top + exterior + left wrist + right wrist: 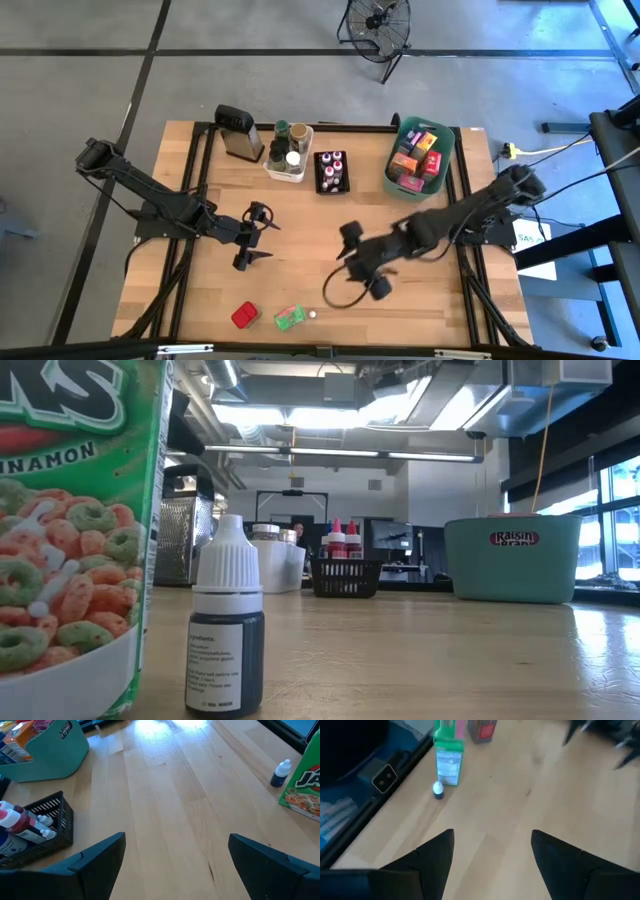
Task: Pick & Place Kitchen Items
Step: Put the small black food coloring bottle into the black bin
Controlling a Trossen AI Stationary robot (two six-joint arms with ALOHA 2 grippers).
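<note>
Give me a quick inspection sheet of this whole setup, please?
Surface: wooden table, bare in the middle.
Job's things: red packet, green packet and small bottle loose at the near edge; more packets in the teal bin; bottles in the black bin; jars in the white bin.
Clutter: grater.
Grippers: left gripper and right gripper over the table, fingers open, empty.
Cables: black loop under the right arm; yellow lead on the floor.
Surroundings: fan.
</note>
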